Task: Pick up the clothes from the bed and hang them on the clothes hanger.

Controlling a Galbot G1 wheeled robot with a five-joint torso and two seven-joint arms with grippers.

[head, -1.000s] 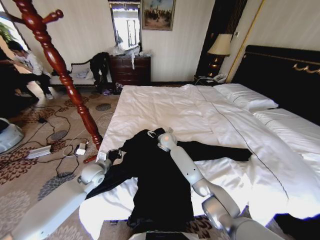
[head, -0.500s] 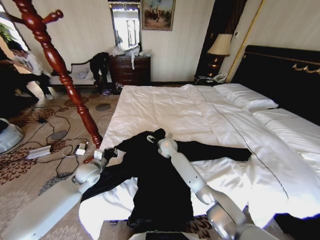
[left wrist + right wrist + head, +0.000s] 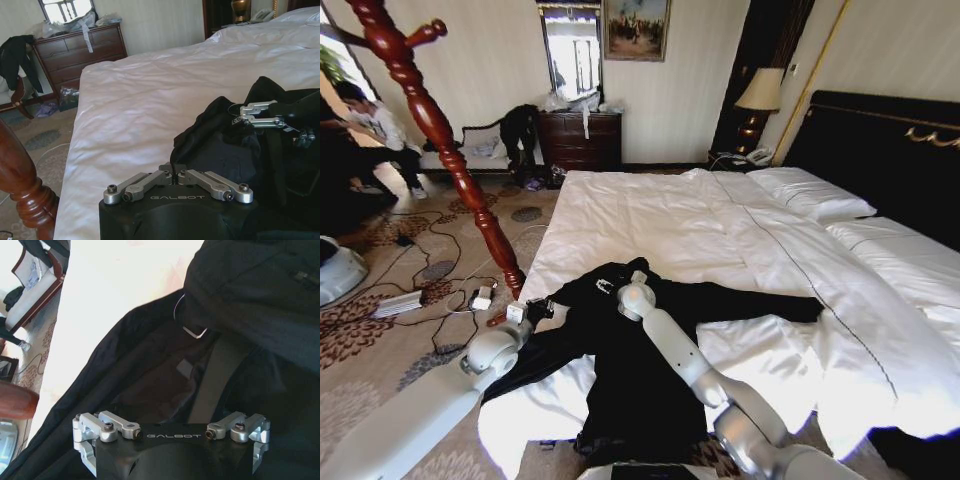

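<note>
Pick-up step in hand: right gripper (image 3: 608, 287), jaws spread, hovers over the clothes (image 3: 640, 380) collar on the bed (image 3: 650, 215); left gripper (image 3: 175, 175), jaws together, alongside; next, closing on the fabric beneath.

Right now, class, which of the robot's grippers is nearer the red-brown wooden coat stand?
Left. The left gripper is at the bed's near corner, close to the coat stand's base. The right gripper hovers over the black coat's collar, farther onto the bed.
</note>
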